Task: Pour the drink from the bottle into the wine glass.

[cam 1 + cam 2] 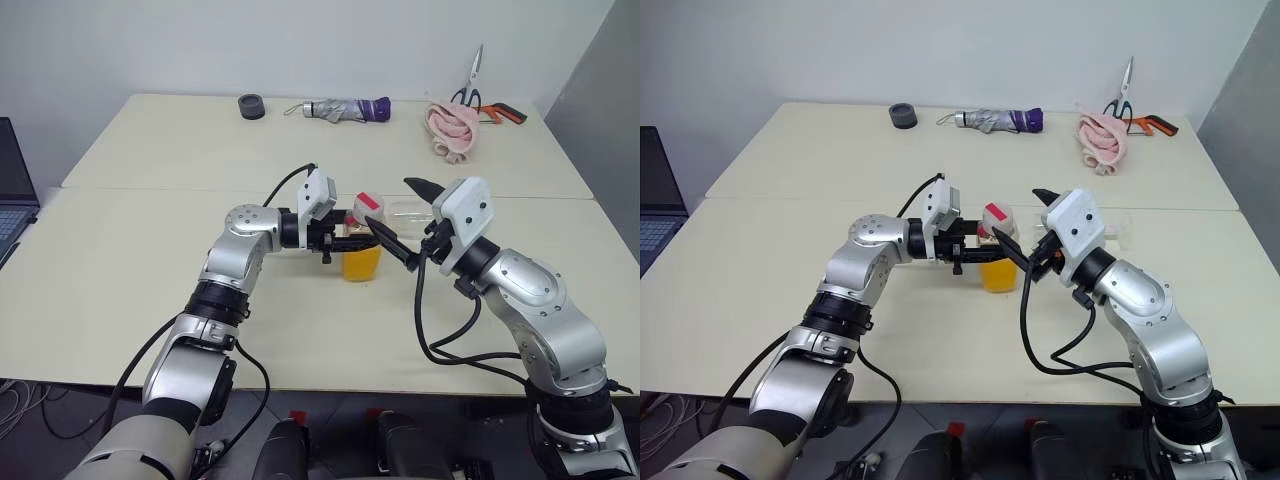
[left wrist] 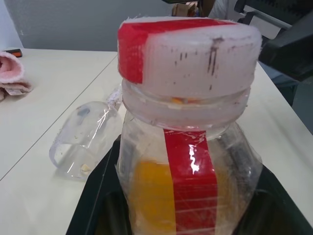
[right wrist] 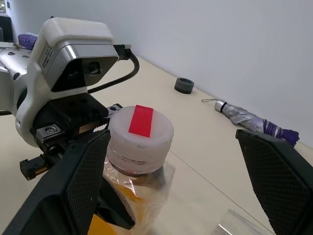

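My two head cameras look forward and down over the counter (image 1: 120, 250) from a fair way back, sharing nearly the same scene, the right one set slightly sideways. My left wrist camera sits very close to the bottle (image 2: 188, 147), looking level at its cap. My right wrist camera looks across that cap toward the left hand (image 3: 73, 127), and all four share the bottle

Both arms consist of rounded silver-grey metallic segments joined by black ribbed collars. Each wrist carries a white camera housing, fed by a loose black cable. The left hand (image 1: 345, 236) and right hand (image 1: 398, 224) each end in two black tapered fingers (image 3: 82, 180) with a finely textured inner face.
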You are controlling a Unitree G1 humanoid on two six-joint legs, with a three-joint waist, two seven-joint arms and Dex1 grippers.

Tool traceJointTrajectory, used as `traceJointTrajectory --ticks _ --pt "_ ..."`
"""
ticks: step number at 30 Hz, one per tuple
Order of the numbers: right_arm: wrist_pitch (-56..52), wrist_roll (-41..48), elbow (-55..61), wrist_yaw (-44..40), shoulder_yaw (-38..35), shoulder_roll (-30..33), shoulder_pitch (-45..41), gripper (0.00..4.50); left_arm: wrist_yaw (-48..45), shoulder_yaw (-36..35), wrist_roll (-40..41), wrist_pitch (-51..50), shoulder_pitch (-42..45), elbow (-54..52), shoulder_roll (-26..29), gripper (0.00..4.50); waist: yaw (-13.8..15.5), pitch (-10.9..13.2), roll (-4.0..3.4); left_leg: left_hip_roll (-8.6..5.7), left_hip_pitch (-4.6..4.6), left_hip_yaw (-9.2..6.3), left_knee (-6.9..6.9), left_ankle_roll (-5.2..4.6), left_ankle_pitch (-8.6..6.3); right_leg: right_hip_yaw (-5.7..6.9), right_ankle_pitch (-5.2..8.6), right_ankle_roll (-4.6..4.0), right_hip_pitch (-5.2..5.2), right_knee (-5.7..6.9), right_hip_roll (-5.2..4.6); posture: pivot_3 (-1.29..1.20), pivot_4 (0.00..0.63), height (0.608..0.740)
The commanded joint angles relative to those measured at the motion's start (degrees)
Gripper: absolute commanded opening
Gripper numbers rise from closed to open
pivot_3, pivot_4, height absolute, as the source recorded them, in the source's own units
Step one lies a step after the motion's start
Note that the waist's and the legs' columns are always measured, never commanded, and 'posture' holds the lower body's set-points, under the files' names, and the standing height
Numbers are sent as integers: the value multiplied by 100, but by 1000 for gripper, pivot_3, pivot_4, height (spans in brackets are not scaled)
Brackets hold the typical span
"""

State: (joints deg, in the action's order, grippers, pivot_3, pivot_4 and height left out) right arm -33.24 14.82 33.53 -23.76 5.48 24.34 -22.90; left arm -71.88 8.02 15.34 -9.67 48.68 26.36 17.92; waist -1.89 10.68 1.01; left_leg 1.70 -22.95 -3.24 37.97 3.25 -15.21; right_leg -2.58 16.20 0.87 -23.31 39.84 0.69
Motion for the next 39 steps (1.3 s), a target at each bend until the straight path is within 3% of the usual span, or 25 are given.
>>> traceJointTrajectory --ticks 1,27,39 --pt "15 -56 25 97 -347 87 10 4368 -92 -110 139 126 76 -248 27 1820 0 0 0 0 0 0 0 0 0 0 0 0 0 0 0 0 150 740" --pt "72 6 -38 -45 -447 209 -18 4368 -142 -153 94 170 127 -174 48 1818 1 0 0 0 0 0 0 0 0 0 0 0 0 0 0 0 150 740" --pt "-259 558 285 -457 -954 700 318 4368 -92 -175 87 197 113 -168 55 1818 -1 0 0 0 0 1 0 0 0 -1 0 0 0 0 0 0 150 740"
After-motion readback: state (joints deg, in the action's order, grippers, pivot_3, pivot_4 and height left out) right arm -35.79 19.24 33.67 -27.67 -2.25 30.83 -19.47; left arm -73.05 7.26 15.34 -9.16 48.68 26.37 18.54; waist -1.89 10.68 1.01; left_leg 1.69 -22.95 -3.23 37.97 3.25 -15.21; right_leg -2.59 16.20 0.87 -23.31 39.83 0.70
